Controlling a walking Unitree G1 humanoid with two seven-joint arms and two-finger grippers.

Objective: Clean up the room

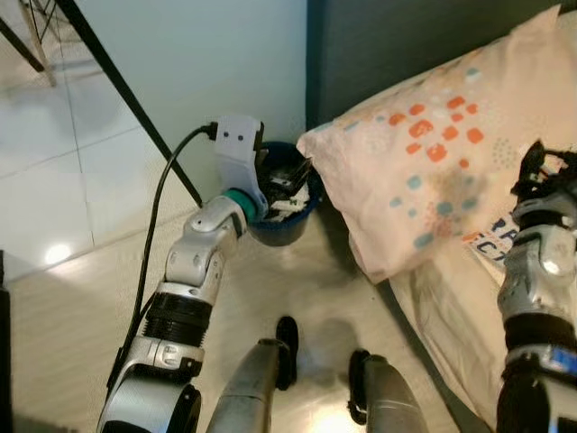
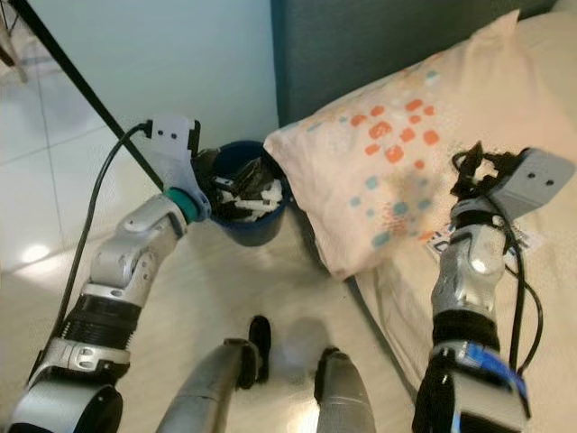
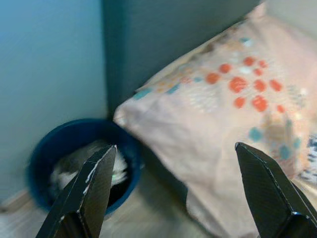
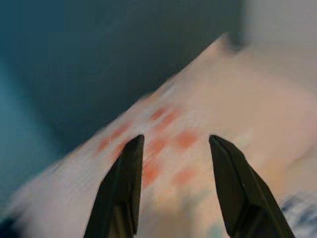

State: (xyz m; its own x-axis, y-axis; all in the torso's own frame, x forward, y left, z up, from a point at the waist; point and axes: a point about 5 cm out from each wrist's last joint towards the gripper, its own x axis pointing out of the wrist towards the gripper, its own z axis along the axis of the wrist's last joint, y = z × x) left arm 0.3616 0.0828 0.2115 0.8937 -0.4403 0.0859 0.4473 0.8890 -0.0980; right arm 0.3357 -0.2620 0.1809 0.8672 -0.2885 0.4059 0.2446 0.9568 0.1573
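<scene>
Because the big soft cream pillow with orange and blue dots (image 1: 433, 171) looks light and squishy, we think our half-open, empty right gripper (image 4: 173, 186) should pinch its corner.

Blue lettering shows on a printed item (image 1: 493, 245) under the pillow (image 1: 424, 162), too cut off to read.

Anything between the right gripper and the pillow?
Nothing visible. The right gripper hangs open just above the patterned pillow, with only open air between its fingers and the fabric.
</scene>
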